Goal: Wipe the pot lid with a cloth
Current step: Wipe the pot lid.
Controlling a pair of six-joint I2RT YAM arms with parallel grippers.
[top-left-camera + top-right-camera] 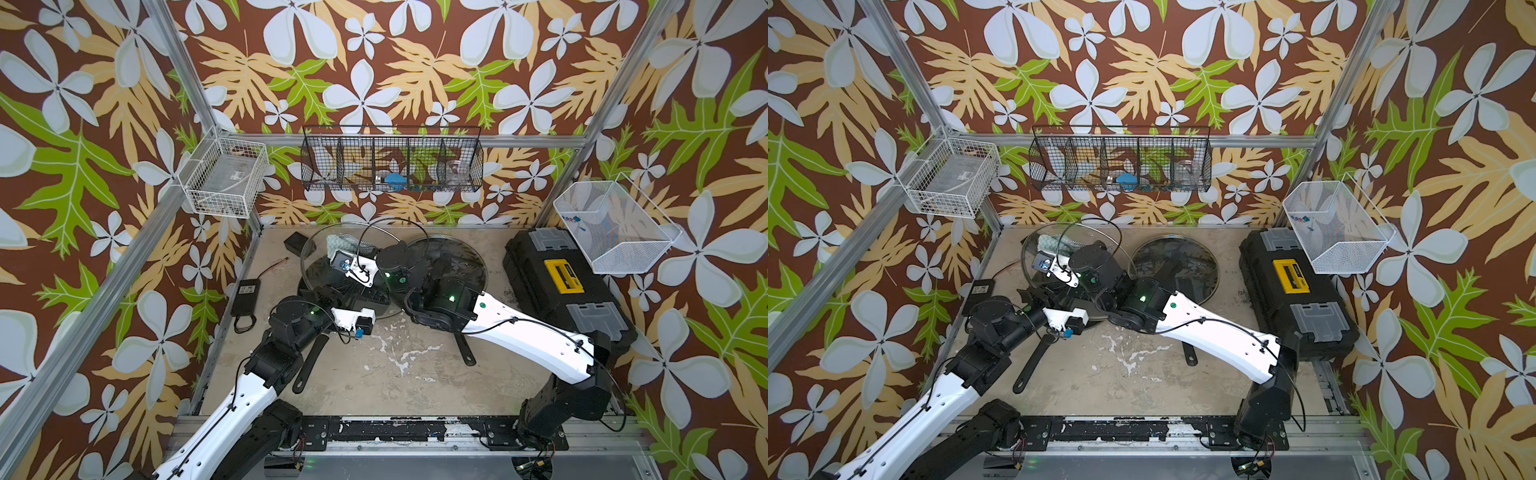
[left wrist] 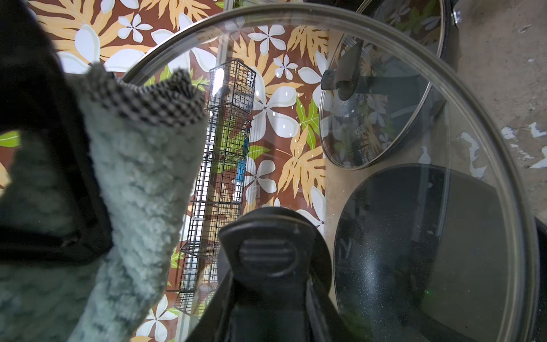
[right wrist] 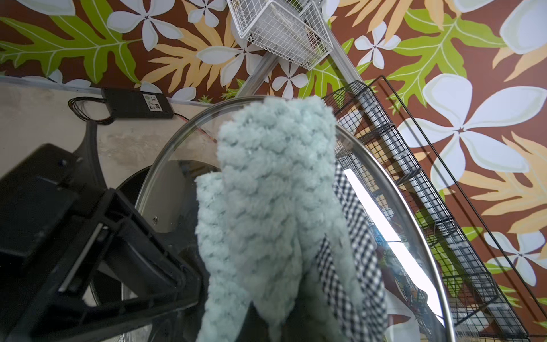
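1. We see the left gripper (image 2: 268,299) clenched on the black knob (image 2: 268,254) of the glass pot lid (image 1: 315,253). It holds the lid tilted on edge above a black frying pan (image 1: 311,361), at the far left of the table.
2. The right gripper (image 1: 353,248) is clamped on the cloth (image 3: 275,192), a pale teal nubby rag with a black-and-white checked backing. The cloth lies against the lid's outer face, the side with the knob, close to the far rim.
3. We judge the step in hand to be the wiping stroke itself. To do it well, we would press the nubby side flat on the glass rather than dragging a bunched edge.
4. We would sweep from the far rim toward the knob, then shift sideways for overlapping passes, so no strip of glass is missed.
5. The left grip on the knob should brace against the push, since the lid could pivot or slip if the cloth bears hard.
6. We would keep the right gripper's hard fingers off the glass, letting only fabric touch.
7. We would watch the second glass lid (image 1: 457,262), resting on another pan just to the right, and swing clear of it.
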